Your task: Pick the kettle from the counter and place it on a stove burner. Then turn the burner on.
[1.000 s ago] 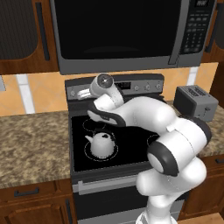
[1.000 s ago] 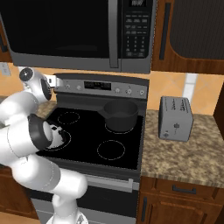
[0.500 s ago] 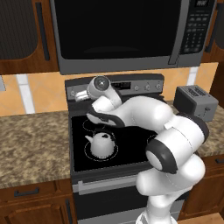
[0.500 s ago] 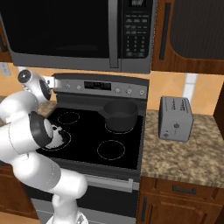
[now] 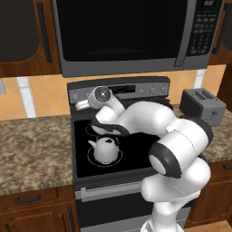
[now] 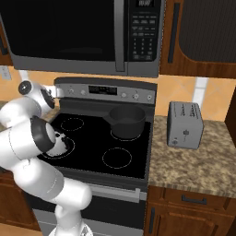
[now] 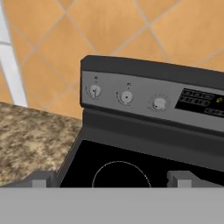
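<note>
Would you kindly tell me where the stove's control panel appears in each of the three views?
Left base view: the control panel runs across the centre, below the microwave.
Right base view: it sits left of centre in the upper half, behind the dark pot.
Hand view: it slants from centre to the right edge.
Shared landmark: the black glass cooktop lies directly in front of it.

1. The arm [image 5: 181,149] is glossy white, built of fat rounded segments.
2. Dark grey bands ring its joints, with round grey end caps.
3. In the hand view the claw [image 7: 111,180] shows two small grey square tips at the lower edge.
</note>
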